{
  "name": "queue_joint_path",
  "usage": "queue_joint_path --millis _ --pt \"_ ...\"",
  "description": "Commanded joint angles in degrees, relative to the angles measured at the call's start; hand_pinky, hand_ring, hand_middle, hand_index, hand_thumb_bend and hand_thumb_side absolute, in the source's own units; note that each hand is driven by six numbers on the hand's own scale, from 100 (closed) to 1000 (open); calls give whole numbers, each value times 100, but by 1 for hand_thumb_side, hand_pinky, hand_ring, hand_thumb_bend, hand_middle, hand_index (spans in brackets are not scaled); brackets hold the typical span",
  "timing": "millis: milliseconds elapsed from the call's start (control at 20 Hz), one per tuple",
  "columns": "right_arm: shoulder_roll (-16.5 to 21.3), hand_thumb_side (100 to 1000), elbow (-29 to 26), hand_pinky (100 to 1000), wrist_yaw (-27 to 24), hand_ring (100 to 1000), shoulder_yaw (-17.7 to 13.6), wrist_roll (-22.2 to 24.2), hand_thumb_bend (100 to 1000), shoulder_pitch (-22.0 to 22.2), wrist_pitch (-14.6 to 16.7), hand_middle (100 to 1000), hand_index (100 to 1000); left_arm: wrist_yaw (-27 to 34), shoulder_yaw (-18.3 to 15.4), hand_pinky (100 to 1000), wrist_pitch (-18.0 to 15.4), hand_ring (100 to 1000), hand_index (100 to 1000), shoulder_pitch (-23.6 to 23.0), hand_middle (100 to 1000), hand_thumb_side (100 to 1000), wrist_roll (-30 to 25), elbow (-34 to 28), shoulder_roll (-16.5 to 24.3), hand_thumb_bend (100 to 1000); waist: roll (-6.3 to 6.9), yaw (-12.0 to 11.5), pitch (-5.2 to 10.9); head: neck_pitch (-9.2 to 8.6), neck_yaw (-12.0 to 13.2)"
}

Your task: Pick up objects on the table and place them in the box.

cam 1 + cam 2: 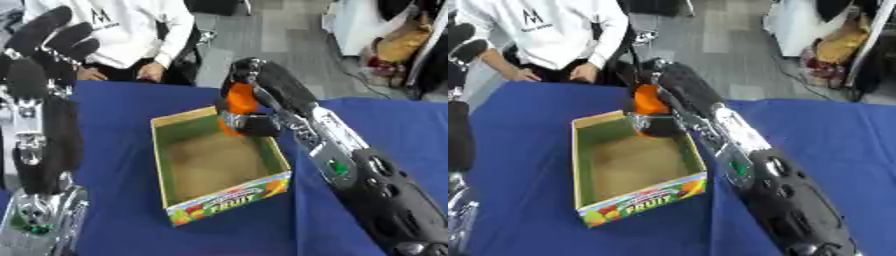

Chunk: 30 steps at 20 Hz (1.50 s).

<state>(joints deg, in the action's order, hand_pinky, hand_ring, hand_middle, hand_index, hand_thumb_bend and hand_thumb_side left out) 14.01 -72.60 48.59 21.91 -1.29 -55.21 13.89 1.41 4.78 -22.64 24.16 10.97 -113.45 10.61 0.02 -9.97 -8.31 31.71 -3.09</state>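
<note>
Right arm comes in from the lower right corner, black forearm with silver wrist section running diagonally up and left toward the middle of the view. Right hand (254, 97) at the end of it, palm turned down and left, fingers and thumb curled round an orange object (240, 101); thumb looks tucked below it, though that part is dark and hard to read. Left arm stands upright along the left edge, silver joint low, black hand above. Left hand (44, 42) raised near the upper left corner, fingers straight and pointing up, relaxed, holding nothing, well apart from the right hand.
</note>
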Motion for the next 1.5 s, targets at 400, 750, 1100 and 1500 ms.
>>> queue_joint_path --millis 400,750,1100,1500 --pt "29 722 162 100 877 214 -64 -223 410 -70 199 505 607 38 2 826 -6 779 840 113 822 715 -31 -114 2 604 5 -1 75 -13 29" --pt "19 969 345 524 1022 691 -124 -212 456 -36 462 783 822 30 -12 826 -5 779 840 100 822 715 -20 -114 15 604 14 19 77 1 43" --pt "39 1000 400 623 1010 749 -164 -318 485 28 542 817 847 17 -27 825 -7 779 840 94 822 714 -11 -114 22 603 6 36 80 15 71" --pt "1106 978 -1376 549 -422 681 -287 -669 436 1069 349 728 802 -121 -133 821 102 781 839 -63 822 729 60 -14 214 582 -72 320 171 29 426"
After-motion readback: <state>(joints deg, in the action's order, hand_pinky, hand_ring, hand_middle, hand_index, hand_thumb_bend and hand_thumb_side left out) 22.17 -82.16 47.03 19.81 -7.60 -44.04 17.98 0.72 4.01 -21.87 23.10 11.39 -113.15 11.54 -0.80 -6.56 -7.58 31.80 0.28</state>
